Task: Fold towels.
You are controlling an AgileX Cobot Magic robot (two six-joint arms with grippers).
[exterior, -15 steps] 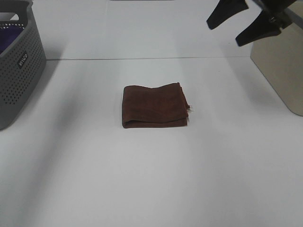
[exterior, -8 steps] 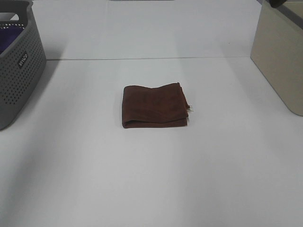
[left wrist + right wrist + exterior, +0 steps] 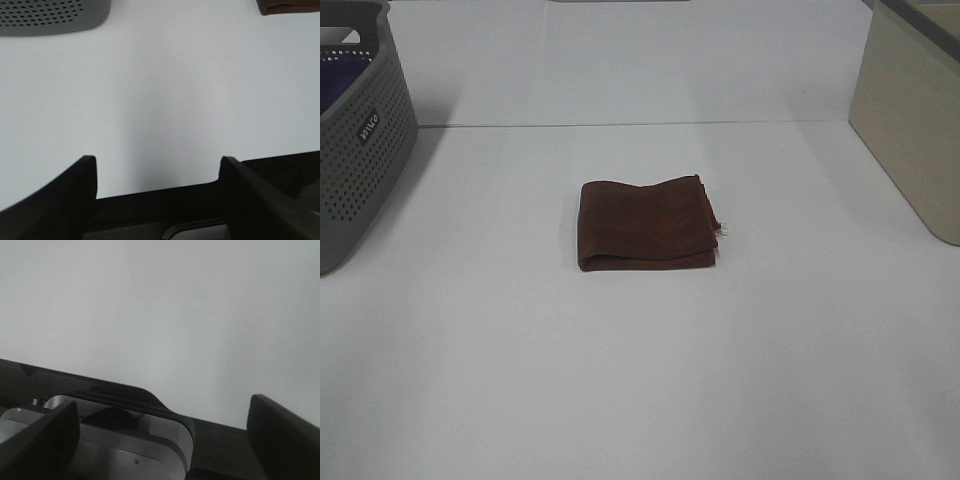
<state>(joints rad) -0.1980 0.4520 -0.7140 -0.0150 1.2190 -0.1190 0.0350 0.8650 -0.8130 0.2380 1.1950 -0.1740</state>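
Note:
The towel [image 3: 645, 224] is a dark reddish-brown cloth lying folded into a small rectangle in the middle of the white table, with a white tag [image 3: 724, 231] sticking out at its right edge. Neither gripper appears in the exterior high view. In the left wrist view my left gripper [image 3: 158, 162] is open and empty over the table's near edge, and one corner of the towel [image 3: 290, 6] shows far off. My right gripper [image 3: 164, 405] is open and empty too, above bare white surface; no towel shows in its view.
A grey perforated basket [image 3: 360, 140] stands at the far left with a purple cloth [image 3: 340, 75] inside; it also shows in the left wrist view as the basket [image 3: 50, 17]. A beige box [image 3: 915, 110] stands at the far right.
The right gripper, seen open at the upper right a second ago, has withdrawn out of the exterior high view. The towel has not moved.

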